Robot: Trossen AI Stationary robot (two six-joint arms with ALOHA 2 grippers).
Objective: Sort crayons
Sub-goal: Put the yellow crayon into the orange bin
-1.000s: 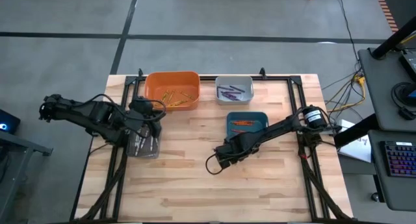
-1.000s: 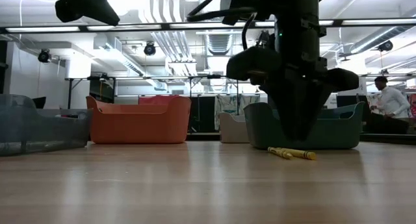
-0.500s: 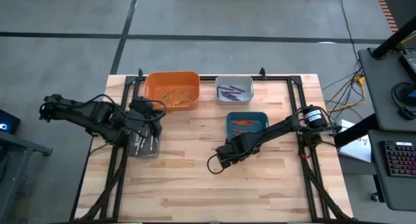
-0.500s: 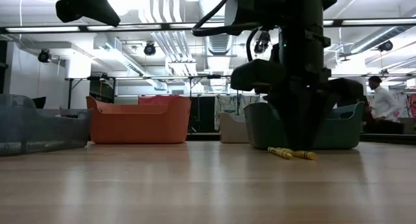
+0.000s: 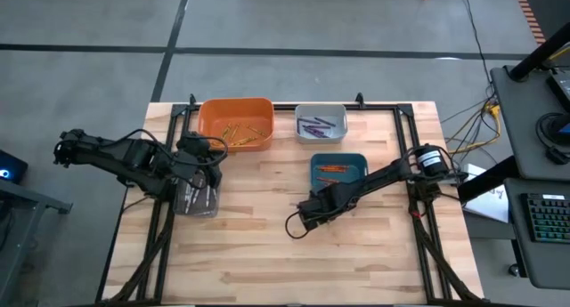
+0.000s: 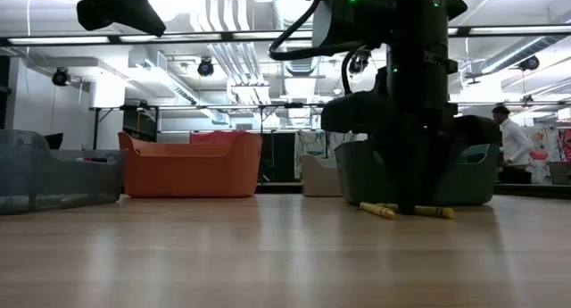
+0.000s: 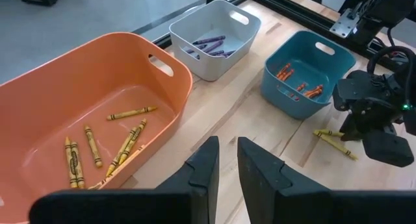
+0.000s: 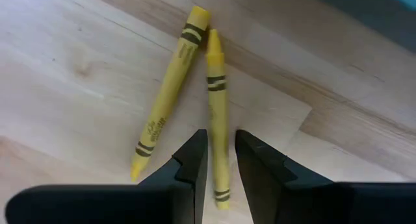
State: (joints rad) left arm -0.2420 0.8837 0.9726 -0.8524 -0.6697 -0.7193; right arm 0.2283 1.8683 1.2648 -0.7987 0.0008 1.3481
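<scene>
- The left hand [image 7: 224, 160] hung over the clear bin [image 5: 195, 200] at the surface's [image 5: 267, 262] left, fingers a narrow slit apart and empty, well away from the loose crayons.
- The right hand [image 8: 221, 160] stood low over two yellow crayons [image 8: 195, 94] beside the teal bin [image 5: 338, 169]. Its fingers straddled one crayon [image 8: 218, 113] lengthwise, ajar and not clamped, so its long axis ran through the gap.

**Crayons: two loose, the rest binned**

You have two yellow crayons [image 8: 168, 94] lying flat on the bare wood just beside the teal bin, tips nearly touching at one end and splayed apart at the other. Yellow crayons [image 7: 123, 146] lie scattered in the orange bin, purple crayons [image 7: 209, 45] in the white one, orange crayons [image 7: 299, 84] in the teal one.
</scene>
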